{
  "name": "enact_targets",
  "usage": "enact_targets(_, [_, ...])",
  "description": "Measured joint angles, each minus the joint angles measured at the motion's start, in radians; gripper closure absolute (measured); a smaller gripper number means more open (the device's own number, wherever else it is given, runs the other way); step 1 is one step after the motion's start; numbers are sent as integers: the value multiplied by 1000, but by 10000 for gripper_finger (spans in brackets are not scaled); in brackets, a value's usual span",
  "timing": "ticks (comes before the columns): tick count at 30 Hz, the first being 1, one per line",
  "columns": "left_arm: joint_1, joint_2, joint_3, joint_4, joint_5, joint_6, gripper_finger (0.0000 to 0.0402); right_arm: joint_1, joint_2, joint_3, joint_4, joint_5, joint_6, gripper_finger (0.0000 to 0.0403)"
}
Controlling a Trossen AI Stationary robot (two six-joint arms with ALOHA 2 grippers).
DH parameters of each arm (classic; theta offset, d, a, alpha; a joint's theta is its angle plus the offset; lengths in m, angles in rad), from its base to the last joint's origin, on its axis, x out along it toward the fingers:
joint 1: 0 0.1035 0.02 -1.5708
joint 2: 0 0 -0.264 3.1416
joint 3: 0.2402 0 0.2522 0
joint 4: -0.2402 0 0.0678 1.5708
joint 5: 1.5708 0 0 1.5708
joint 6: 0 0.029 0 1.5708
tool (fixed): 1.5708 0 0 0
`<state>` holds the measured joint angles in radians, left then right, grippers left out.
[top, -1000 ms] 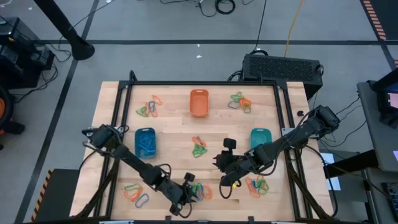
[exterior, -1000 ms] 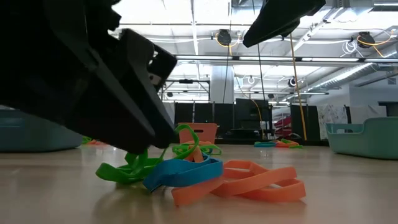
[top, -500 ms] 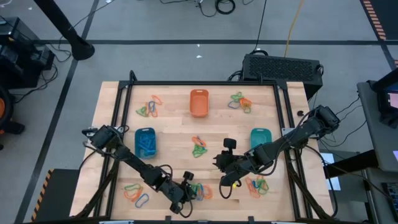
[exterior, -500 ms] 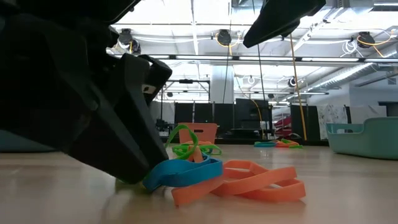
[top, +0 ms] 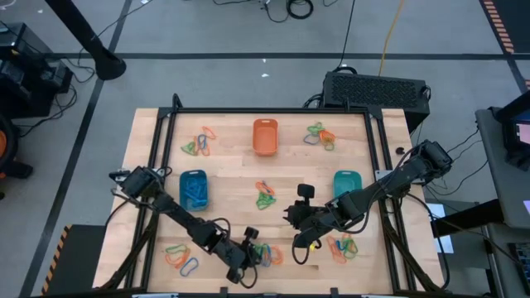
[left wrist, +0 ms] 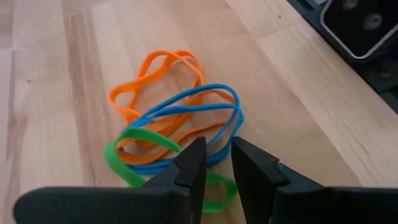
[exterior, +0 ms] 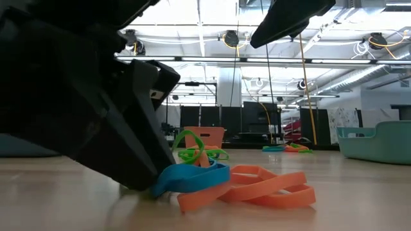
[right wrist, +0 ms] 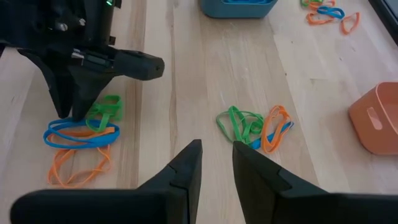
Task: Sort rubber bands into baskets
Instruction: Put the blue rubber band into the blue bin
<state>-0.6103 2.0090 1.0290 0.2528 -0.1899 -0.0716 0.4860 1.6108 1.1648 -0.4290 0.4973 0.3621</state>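
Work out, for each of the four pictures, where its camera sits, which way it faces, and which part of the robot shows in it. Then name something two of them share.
High view: above the table, looking straight down; both arms, orange basket, blue basket.
Low view: table height, looking level across; the left claw looms over a tangle of rubber bands.
Left wrist view: behind the left claw's fingers, facing the same tangle.
Right wrist view: behind the right claw, facing the left claw and that tangle.
Shared: the tangle shows in every view.

Pretty bright overall, lit from ceiling lights [exterior: 231,38] that blow out a bit in the low view. Left claw [exterior: 138,173] is a dark blurry silhouette up close. Soft shadows on the surface [right wrist: 186,81].
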Motion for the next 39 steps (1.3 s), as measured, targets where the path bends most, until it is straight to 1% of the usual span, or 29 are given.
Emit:
enact_targets(7, [7, 34, 5, 35, 56, -1, 317, 0, 0, 0, 1, 0, -7, 321])
enact_targets(17, [13, 45, 17, 34, 49, 0, 320, 0, 0, 0, 2, 0, -8, 321])
enact_targets(20, [13, 45, 17, 34, 49, -1, 337, 0, 0, 0, 1, 0, -8, 321])
enact_targets(25, [13, 40, 23, 26, 59, 0, 391, 0, 0, 0, 1, 0, -8, 321])
enact_targets(29, [16, -8, 22, 3, 51, 2, 394, 0, 0, 0, 1, 0, -8, 321])
enact_targets(39, [21, -184, 24, -90, -12, 10, 398, 0, 0, 0, 1, 0, -8, 321])
